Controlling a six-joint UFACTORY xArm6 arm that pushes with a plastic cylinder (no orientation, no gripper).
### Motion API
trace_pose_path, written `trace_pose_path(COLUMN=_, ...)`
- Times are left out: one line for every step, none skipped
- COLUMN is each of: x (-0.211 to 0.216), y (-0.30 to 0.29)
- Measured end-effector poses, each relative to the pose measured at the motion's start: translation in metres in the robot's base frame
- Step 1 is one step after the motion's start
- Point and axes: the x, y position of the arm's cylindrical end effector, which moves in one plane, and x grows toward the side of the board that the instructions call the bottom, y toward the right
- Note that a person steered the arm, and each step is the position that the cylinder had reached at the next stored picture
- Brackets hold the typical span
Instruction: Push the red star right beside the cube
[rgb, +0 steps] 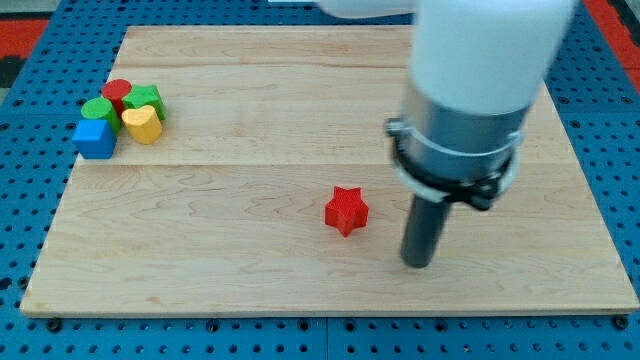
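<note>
A red star (346, 210) lies on the wooden board (250, 260), a little right of the middle and toward the view's bottom. A blue cube (95, 138) sits at the view's far left, at the lower left of a cluster of blocks. My tip (417, 264) rests on the board to the right of the red star and slightly below it, a short gap apart from it. The arm's white and grey body rises above the tip and hides part of the board at the view's upper right.
Next to the blue cube stand a green cylinder (98, 109), a red cylinder (117, 92), a green block (146, 99) and a yellow heart (143, 124), packed close together. Blue pegboard (30, 220) surrounds the board.
</note>
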Motion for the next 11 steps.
trace_pose_path(x=-0.030, y=-0.036)
trace_pose_path(x=-0.055, y=-0.127)
trace_pose_path(x=-0.083, y=-0.224)
trace_pose_path(x=-0.089, y=-0.246)
trace_pose_path(x=-0.093, y=-0.247)
trace_pose_path(x=-0.103, y=-0.277)
trace_pose_path(x=-0.100, y=-0.287)
trace_pose_path(x=-0.092, y=-0.267)
trace_pose_path(x=-0.098, y=-0.247)
trace_pose_path(x=-0.111, y=-0.247)
trace_pose_path(x=-0.120, y=-0.253)
